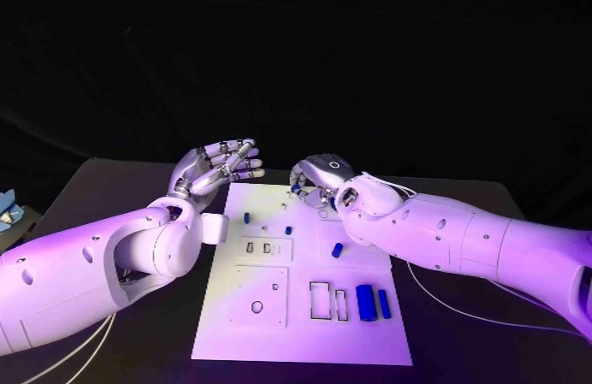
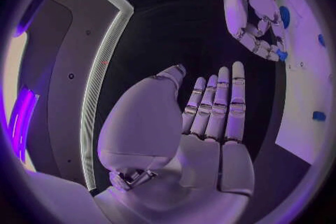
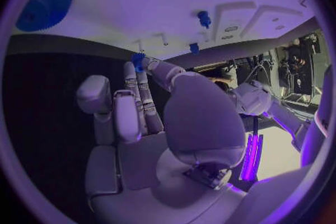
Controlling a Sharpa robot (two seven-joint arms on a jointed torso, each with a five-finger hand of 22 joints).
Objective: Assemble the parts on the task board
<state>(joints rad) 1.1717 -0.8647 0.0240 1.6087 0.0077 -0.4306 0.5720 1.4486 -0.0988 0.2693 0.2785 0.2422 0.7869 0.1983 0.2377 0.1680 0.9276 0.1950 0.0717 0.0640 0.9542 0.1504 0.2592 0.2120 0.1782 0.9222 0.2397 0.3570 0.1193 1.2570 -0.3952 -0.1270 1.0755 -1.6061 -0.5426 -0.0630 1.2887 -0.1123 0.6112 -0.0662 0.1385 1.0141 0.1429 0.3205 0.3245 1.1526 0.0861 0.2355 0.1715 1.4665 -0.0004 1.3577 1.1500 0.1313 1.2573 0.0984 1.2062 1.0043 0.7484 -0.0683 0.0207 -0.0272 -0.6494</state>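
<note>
Two hands hang over the far edge of the white board [image 1: 302,333] on the bench [image 1: 136,187]. Our left hand [image 1: 220,168] is spread, holding nothing; our right hand [image 1: 316,181] pinches a small blue peg [image 3: 138,60]. We judge it light, stiff, slippery: best gripped across its sides.

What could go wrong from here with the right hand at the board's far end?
1. The right hand pinches a small blue part only at its fingertips, so it may slip or tilt before seating.
2. The open left hand hovers close beside the right hand, so the two could collide over the task board.
</note>
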